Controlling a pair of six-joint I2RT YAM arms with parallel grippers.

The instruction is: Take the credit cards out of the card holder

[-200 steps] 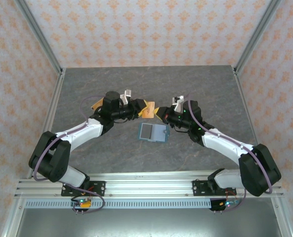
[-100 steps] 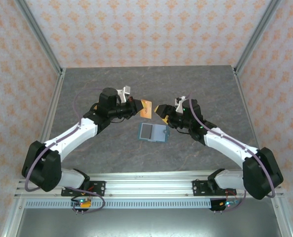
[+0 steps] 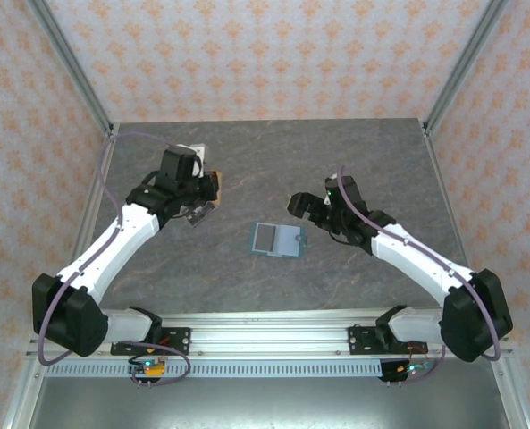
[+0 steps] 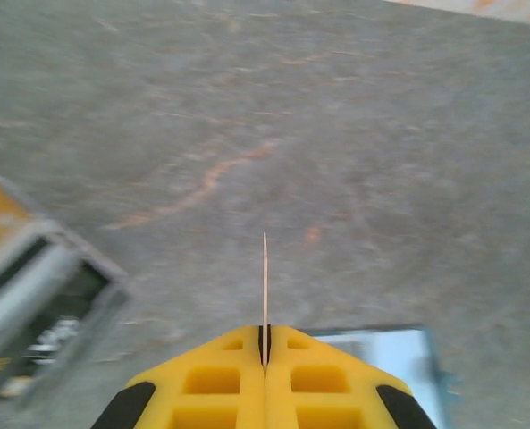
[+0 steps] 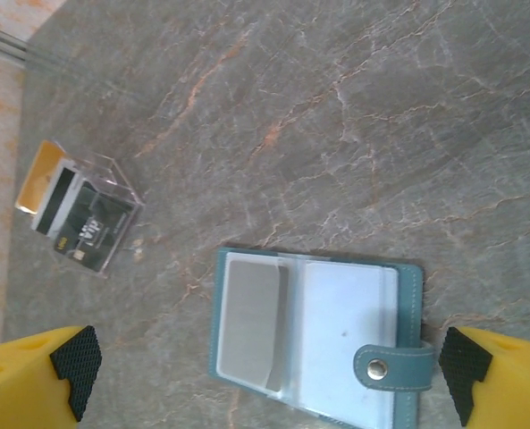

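The card holder (image 5: 314, 344) lies open and flat on the table (image 5: 381, 107), its tab (image 5: 390, 365) with the snap on the edge nearer the right gripper (image 3: 300, 204). A grey card (image 5: 251, 335) sits tucked in its pocket on the far side from the tab; the pocket beside it looks pale, and what it holds is hard to make out.

The right gripper hangs just beyond the card holder on the tab side, touching nothing, its fingertips (image 5: 68, 357) spread wide and cut off at the picture's lower corners.

The left gripper (image 4: 265, 329), well to the other side of the card holder, is pinched together on a held card (image 4: 265, 277). It shows edge-on as a thin line, so its face cannot be read. The corner of the card holder is cut off at that picture's bottom edge.

A clear box (image 5: 81, 214) stands on the table away from the card holder, on the left gripper's side. An orange card (image 5: 37, 174) and a dark card (image 5: 90, 228) are in it. From the left wrist it is a blur, perhaps partly cropped.
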